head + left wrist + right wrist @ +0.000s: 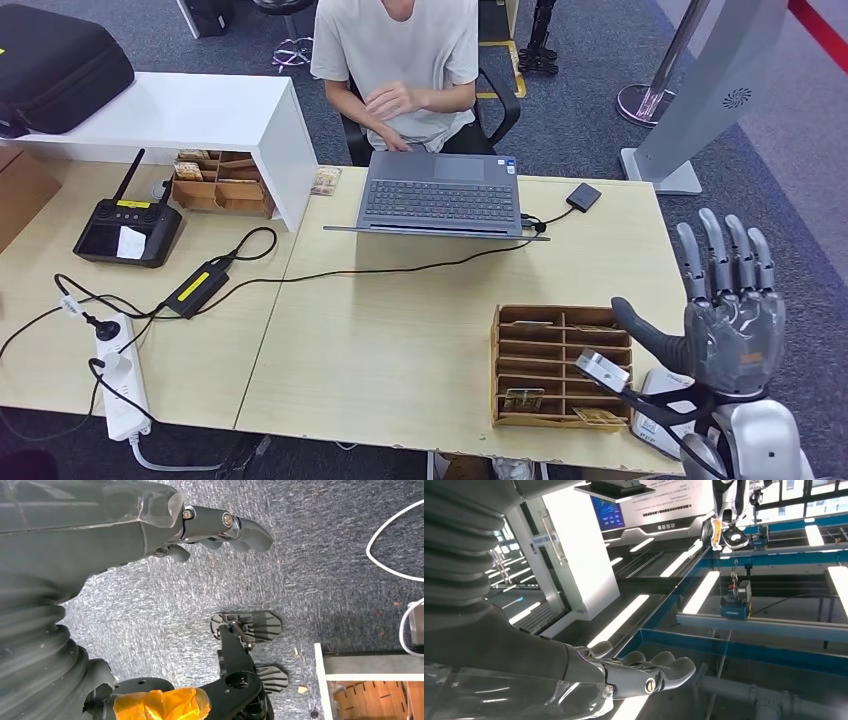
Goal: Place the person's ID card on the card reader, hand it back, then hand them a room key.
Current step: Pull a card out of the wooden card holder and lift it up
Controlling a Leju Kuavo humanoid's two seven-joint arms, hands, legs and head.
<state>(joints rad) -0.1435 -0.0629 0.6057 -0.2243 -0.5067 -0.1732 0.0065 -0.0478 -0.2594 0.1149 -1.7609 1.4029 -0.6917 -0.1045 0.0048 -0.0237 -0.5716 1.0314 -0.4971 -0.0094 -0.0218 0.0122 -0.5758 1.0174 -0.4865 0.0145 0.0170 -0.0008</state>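
1. Pale wood makes up the counter (400, 340), where a slotted wooden card tray (563, 366) sits near the front right edge.
2. Several cards (523, 399) lie in the tray's front slots; whether any of them is the ID card or a room key cannot be told.
3. A white card reader (657, 395) sits just beside the tray's right end, partly hidden behind the right hand.
4. The right hand (727, 315) is raised above the counter's right edge, upright, its fingers (716, 248) straight and spread, holding nothing.
5. The right wrist view shows the same hand (644, 672) against ceiling lights, fingers extended.
6. The left hand (220, 527) hangs over grey carpet, its fingers loosely apart and empty.
7. A person (398, 60) in a light shirt sits across the counter behind a grey laptop (440, 195).
8. On the left lie a black controller (128, 230), a white power strip (118, 375) and a second wooden organiser (222, 183) under a white shelf (180, 110).
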